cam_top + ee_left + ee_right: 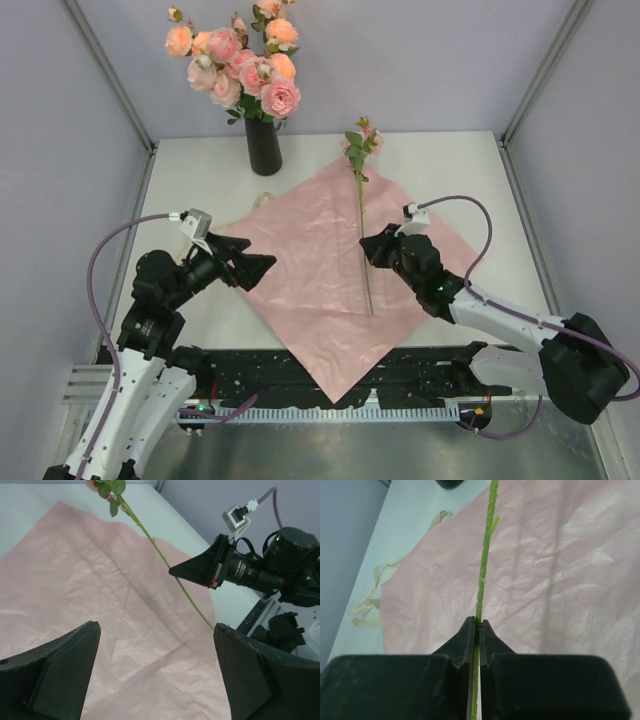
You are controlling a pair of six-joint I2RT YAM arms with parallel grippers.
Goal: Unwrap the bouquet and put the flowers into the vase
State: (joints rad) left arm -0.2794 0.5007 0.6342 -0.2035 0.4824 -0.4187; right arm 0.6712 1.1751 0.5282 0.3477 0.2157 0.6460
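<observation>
Flower (360,200): single thin green stem, pink blooms and leaves at far end. Held lengthwise in the air above opened pink sheet (310,290), middle of table (450,170). Right gripper (479,627) pinched tight on stem roughly midway along; judged near balance point so stem lifts level. Other roses (240,65) upright in black vase (263,146) at far edge, just beyond sheet's far-left side. Cream ribbon (370,605) loose beside sheet. Left gripper (255,268) spread fully wide, holding nothing, hovers over sheet's left corner, facing flower; likely standing by to assist.
</observation>
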